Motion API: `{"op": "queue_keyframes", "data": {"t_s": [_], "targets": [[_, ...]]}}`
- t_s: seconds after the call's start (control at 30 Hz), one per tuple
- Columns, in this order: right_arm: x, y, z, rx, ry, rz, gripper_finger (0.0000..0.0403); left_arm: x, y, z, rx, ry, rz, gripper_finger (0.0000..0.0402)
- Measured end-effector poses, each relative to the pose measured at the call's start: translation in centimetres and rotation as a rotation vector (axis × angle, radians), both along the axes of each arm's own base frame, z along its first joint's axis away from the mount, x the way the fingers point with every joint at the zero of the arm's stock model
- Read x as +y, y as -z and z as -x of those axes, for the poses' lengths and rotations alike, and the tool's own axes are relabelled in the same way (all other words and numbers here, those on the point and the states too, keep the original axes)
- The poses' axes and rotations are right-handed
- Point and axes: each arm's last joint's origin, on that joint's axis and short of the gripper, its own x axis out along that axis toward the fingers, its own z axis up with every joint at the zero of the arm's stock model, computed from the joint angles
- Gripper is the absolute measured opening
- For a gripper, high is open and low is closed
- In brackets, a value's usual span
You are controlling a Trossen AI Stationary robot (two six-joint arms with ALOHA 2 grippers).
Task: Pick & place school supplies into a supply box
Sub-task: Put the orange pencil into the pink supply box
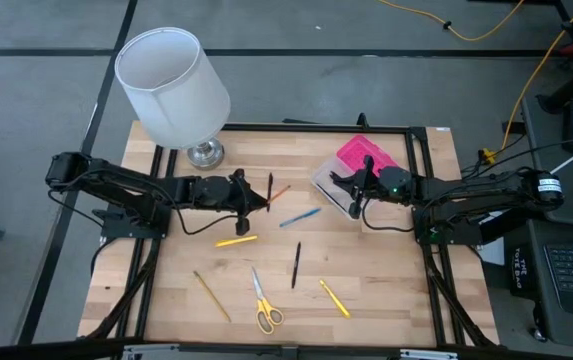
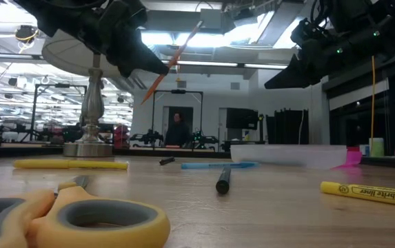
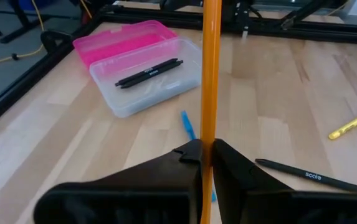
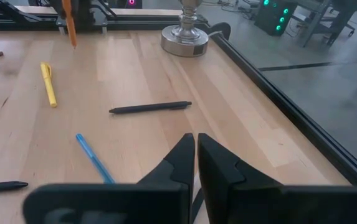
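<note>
Slanted, the orange pencil (image 3: 210, 74) sits pinched in the left gripper (image 3: 204, 155).

The high view looks straight down on the whole counter (image 1: 366, 270) from well above. The low view sits at counter height just beside the scissors (image 2: 73, 217), facing level toward the lamp (image 2: 90, 103). The left wrist view faces the supply box (image 3: 144, 68) closely; the right wrist view faces the lamp's base (image 4: 185, 38). All share the counter near the lamp.
</note>
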Motion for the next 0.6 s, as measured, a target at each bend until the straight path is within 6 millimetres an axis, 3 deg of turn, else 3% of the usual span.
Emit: {"op": "queue_keyframes", "data": {"t_s": [0.43,0.6], "targets": [[0.0,0.0,0.0,-0.033,0.028,-0.086,0.0026,-0.1,-0.4,-0.2,-0.03,0.053,-0.058,0.0013],[0.3,-0.4,-0.3,-0.078,-0.098,-0.108,0.0026,-0.3,-1.2,-0.5,-0.122,0.127,-0.066,0.0013]]}}
